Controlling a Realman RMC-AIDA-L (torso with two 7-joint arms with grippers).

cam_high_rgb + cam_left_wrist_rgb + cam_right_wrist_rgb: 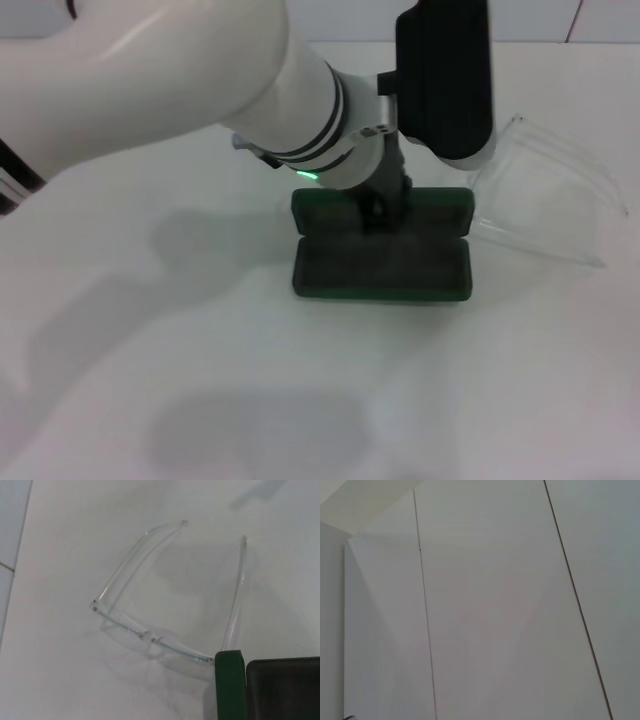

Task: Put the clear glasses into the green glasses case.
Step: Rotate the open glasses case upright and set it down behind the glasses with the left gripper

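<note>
Table: a plain white table [200,380] is under everything.

Green glasses case: the green glasses case [385,265] is open. Its lid is flat on the far side. Its dark tray is on the near side, toward the robot. Nothing is inside the tray.

Case in the left wrist view: only one green edge and a bit of the dark lining of the case [230,687] show there.

Clear glasses: the clear glasses [545,205] lie on the table, just beside the case, on the robot's right side. They are outside the case. In the head view one end looks very close to the case's far right corner.

Glasses up close: in the left wrist view the clear glasses [165,610] have both arms spread out. The front bar runs up to the green edge of the case. I cannot tell if it touches.

Left gripper: the left arm reaches across from the left. The left gripper [378,212] comes down over the open lid of the case. Its tips are dark against the dark lid, so I cannot tell if the jaws are open or closed, or if it is holding anything.

Right gripper: it is not seen in any view. The right wrist view shows only flat white panels [495,605] with thin dark seams.
</note>
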